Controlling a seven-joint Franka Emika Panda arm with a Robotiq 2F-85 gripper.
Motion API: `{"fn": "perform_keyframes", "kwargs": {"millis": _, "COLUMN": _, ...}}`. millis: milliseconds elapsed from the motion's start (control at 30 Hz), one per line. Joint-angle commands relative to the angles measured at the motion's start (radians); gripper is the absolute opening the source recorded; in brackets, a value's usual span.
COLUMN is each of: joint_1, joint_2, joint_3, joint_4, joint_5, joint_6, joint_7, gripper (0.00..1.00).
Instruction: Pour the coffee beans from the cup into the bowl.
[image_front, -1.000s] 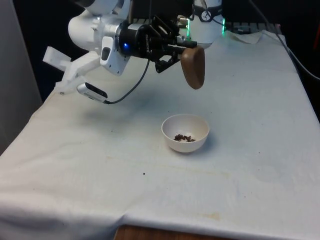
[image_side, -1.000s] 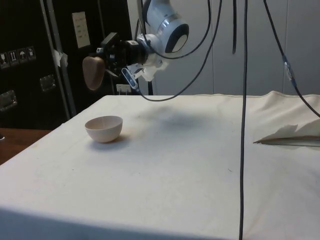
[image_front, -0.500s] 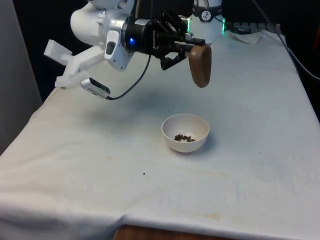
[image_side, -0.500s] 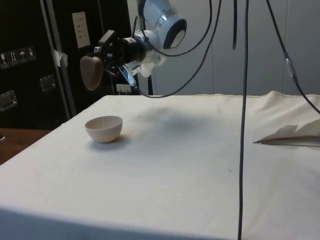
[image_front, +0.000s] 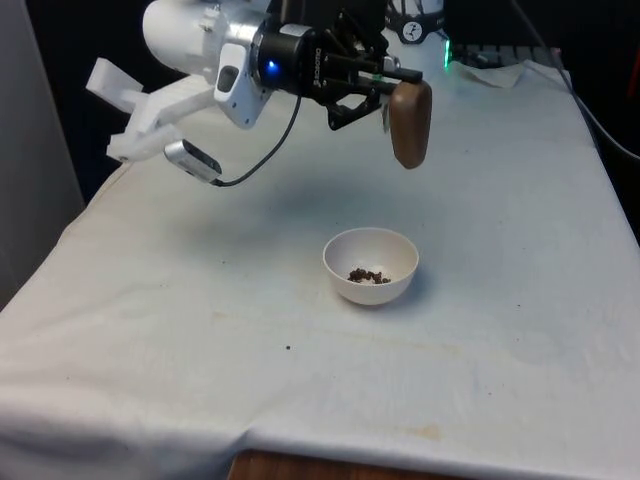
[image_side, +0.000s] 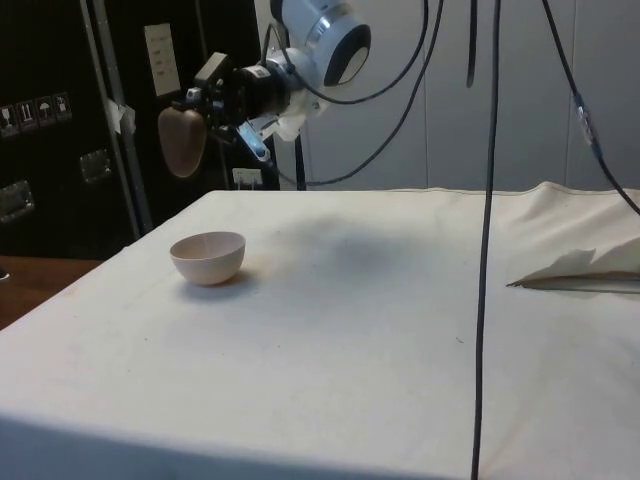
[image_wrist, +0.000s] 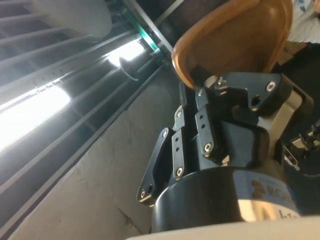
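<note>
A brown cup (image_front: 410, 123) hangs in the air, tipped over, with my gripper (image_front: 388, 88) shut on its rim. It is above the white bowl (image_front: 370, 265) and a little toward the far end of the table. The bowl stands on the cloth with a small heap of coffee beans (image_front: 368, 275) in its bottom. From the side, the cup (image_side: 183, 142) sits high over the bowl (image_side: 208, 257), held by the gripper (image_side: 206, 108). The wrist view has the cup's orange-brown inside (image_wrist: 235, 37) pinched at the rim by the black fingers (image_wrist: 207, 130).
The white cloth (image_front: 300, 330) covers the table, with its front edge near the camera. A crumpled fold of cloth (image_side: 580, 270) lies at the side view's right. Black cables (image_side: 487, 200) hang down in front of the side view.
The gripper has lifted the cup higher and carried it toward the front view's right, away from the spot over the bowl. The beans in the bowl look the same.
</note>
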Motion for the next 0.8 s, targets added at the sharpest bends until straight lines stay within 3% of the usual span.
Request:
{"fn": "perform_keyframes", "kwargs": {"millis": 0, "joint_1": 0.011, "joint_2": -0.016, "joint_3": -0.007, "joint_4": -0.010, "joint_5": -0.012, "joint_6": 0.022, "joint_7": 0.000, "gripper": 0.01}}
{"fn": "perform_keyframes", "kwargs": {"millis": 167, "joint_1": 0.015, "joint_2": -0.028, "joint_3": -0.007, "joint_4": -0.013, "joint_5": -0.032, "joint_6": 0.031, "joint_7": -0.008, "gripper": 0.01}}
{"fn": "perform_keyframes", "kwargs": {"millis": 200, "joint_1": 0.005, "joint_2": -0.017, "joint_3": 0.000, "joint_4": -0.004, "joint_5": -0.025, "joint_6": 0.012, "joint_7": -0.010, "gripper": 0.01}}
{"fn": "perform_keyframes", "kwargs": {"millis": 233, "joint_1": 0.016, "joint_2": -0.030, "joint_3": -0.007, "joint_4": -0.013, "joint_5": -0.036, "joint_6": 0.033, "joint_7": -0.010, "gripper": 0.01}}
{"fn": "perform_keyframes", "kwargs": {"millis": 433, "joint_1": 0.022, "joint_2": -0.049, "joint_3": -0.007, "joint_4": -0.016, "joint_5": -0.073, "joint_6": 0.047, "joint_7": -0.023, "gripper": 0.01}}
{"fn": "perform_keyframes", "kwargs": {"millis": 467, "joint_1": 0.012, "joint_2": -0.038, "joint_3": 0.000, "joint_4": -0.006, "joint_5": -0.067, "joint_6": 0.027, "joint_7": -0.025, "gripper": 0.01}}
{"fn": "perform_keyframes", "kwargs": {"millis": 500, "joint_1": 0.023, "joint_2": -0.052, "joint_3": -0.007, "joint_4": -0.016, "joint_5": -0.078, "joint_6": 0.048, "joint_7": -0.025, "gripper": 0.01}}
{"fn": "perform_keyframes", "kwargs": {"millis": 733, "joint_1": 0.031, "joint_2": -0.071, "joint_3": -0.006, "joint_4": -0.022, "joint_5": -0.118, "joint_6": 0.059, "joint_7": -0.040, "gripper": 0.01}}
{"fn": "perform_keyframes", "kwargs": {"millis": 767, "joint_1": 0.021, "joint_2": -0.060, "joint_3": 0.000, "joint_4": -0.012, "joint_5": -0.114, "joint_6": 0.040, "joint_7": -0.043, "gripper": 0.01}}
